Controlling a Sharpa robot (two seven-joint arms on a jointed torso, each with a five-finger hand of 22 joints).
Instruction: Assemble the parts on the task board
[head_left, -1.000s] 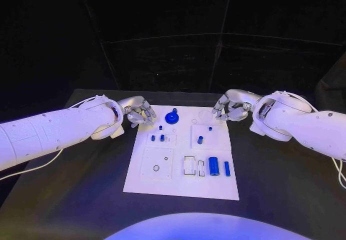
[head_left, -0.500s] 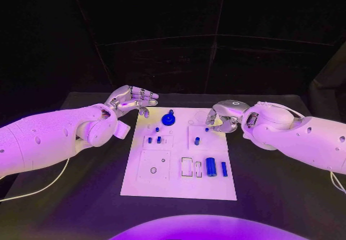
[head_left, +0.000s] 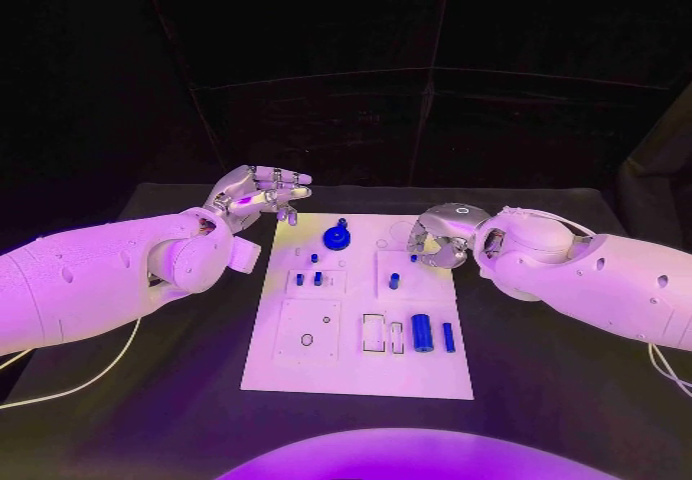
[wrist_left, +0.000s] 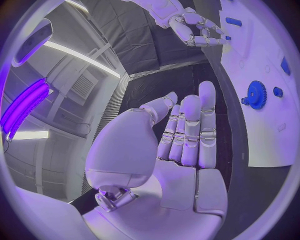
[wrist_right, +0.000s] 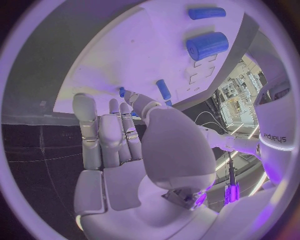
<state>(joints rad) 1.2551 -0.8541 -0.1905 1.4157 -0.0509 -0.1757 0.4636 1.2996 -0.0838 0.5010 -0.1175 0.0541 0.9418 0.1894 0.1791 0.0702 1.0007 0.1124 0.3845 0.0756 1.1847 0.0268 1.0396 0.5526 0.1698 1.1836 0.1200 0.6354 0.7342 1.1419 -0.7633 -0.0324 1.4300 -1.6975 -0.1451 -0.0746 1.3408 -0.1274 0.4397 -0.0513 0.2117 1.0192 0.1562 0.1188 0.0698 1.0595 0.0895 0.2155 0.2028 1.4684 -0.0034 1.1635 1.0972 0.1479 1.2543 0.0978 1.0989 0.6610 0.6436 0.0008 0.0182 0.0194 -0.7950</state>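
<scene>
Right hand (head_left: 437, 236) hovering over far right of task board (head_left: 289, 352), fingers curled, holding nothing visible. Left hand (head_left: 260, 194) spread, off board. Could easily bump upright small pegs (head_left: 411, 258), scattering loose parts.

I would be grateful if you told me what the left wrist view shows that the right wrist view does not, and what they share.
Left wrist view alone: the left hand, open with fingers stretched out over the black table beside the board, and the blue gear standing on it. Right wrist view alone: the big blue cylinder and a thinner blue rod lying near it. Both share the white task board and the right hand, which holds nothing that I can see.
</scene>
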